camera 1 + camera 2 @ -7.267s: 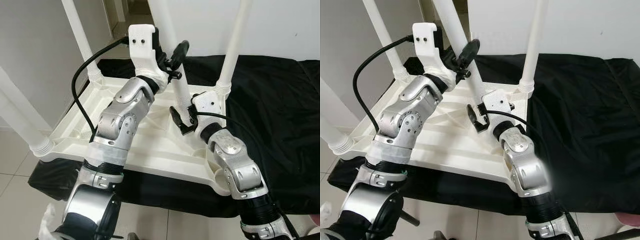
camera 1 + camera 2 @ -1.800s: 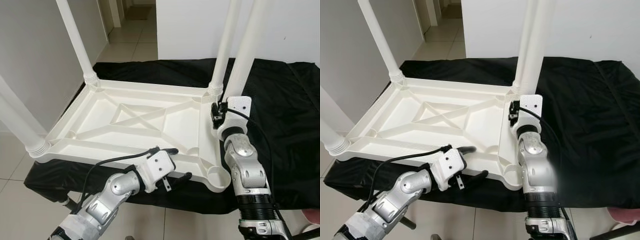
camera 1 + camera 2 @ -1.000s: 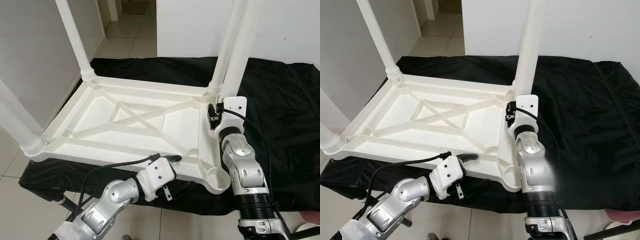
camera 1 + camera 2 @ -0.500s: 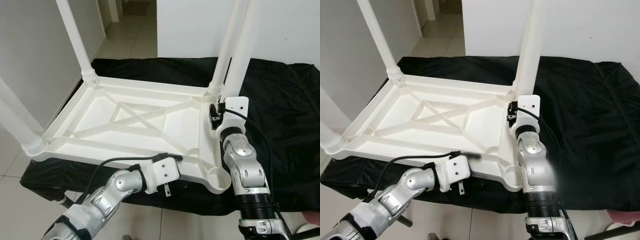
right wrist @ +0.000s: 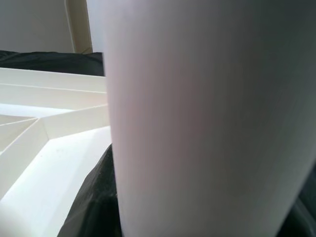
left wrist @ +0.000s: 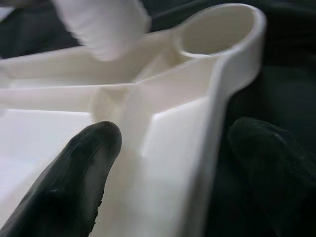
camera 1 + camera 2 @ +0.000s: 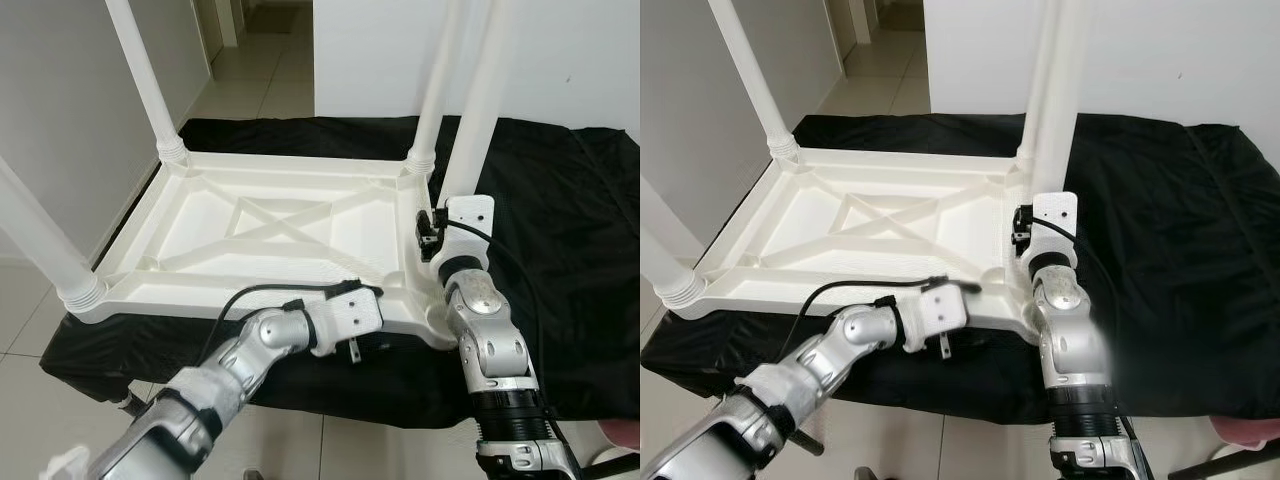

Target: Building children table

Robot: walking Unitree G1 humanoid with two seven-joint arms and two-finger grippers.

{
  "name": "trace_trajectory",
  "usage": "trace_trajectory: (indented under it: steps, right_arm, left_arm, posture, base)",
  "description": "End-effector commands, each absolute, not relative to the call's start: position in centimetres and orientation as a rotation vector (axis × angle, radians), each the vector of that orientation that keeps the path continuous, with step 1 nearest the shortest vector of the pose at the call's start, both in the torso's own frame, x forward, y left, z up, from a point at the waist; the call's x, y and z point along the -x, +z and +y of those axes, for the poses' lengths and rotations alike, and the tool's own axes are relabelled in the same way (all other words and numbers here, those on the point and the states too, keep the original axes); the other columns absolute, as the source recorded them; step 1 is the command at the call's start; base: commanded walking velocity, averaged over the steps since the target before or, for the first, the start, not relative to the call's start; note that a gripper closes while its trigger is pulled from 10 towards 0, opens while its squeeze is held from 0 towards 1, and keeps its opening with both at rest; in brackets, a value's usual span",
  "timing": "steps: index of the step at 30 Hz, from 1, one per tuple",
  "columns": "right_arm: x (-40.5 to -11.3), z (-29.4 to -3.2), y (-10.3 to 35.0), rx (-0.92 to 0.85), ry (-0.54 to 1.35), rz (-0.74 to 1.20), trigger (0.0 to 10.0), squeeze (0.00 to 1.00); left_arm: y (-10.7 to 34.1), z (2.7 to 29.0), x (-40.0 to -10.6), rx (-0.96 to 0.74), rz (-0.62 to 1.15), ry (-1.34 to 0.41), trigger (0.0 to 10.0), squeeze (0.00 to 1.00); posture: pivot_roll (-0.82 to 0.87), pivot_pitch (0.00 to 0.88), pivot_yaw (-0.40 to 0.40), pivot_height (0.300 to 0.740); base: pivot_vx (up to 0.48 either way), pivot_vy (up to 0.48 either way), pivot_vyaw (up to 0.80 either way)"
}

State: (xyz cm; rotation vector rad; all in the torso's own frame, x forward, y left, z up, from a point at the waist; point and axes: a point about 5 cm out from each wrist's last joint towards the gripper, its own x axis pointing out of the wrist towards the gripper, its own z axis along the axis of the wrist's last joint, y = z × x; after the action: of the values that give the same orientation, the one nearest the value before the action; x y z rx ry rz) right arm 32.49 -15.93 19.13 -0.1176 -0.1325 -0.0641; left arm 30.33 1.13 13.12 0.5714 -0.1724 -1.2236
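Left gripper (image 6: 168,163) straddles the near rim of the upturned white plastic table top (image 7: 270,225), fingers spread, beside its empty corner socket (image 6: 217,29). Right gripper (image 7: 432,228) clamps the loose white table leg (image 7: 482,100) upright over that corner. Black cloth (image 7: 560,250) lies beneath; no legible writing.

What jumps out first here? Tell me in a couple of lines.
The upside-down white table top lying on a black cloth, with three white legs already standing up from its corners. The right gripper holds a fourth leg upright by the near right corner, whose socket is empty. The left gripper straddles the table's near rim beside that socket, one of its fingers inside and the other outside.
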Motion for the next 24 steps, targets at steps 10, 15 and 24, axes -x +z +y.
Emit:
trace_trajectory:
  steps: [10, 15, 24]
  right_arm:
    - [-30.7, -15.5, 19.0, 0.050, -0.014, -0.212, 10.0, 0.00]
    - [-29.1, -15.4, 18.6, 0.028, 0.000, -0.261, 10.0, 0.00]
    - [-27.0, -16.2, 18.2, 0.014, -0.017, -0.306, 10.0, 0.00]
  left_arm:
    - [14.0, 2.3, -29.9, -0.409, -0.203, -1.135, 10.0, 0.00]
    - [15.0, 2.9, -28.2, -0.196, -0.190, -1.145, 10.0, 0.00]
    - [15.3, 3.8, -26.5, -0.046, -0.130, -1.095, 10.0, 0.00]
  posture:
    - [-0.10, 0.074, 0.074, 0.740]
    - [-0.08, 0.074, 0.068, 0.740]
    - [-0.08, 0.073, 0.058, 0.740]
  base:
    - [0.000, 0.000, 0.00]
    - [0.000, 0.000, 0.00]
    - [0.000, 0.000, 0.00]
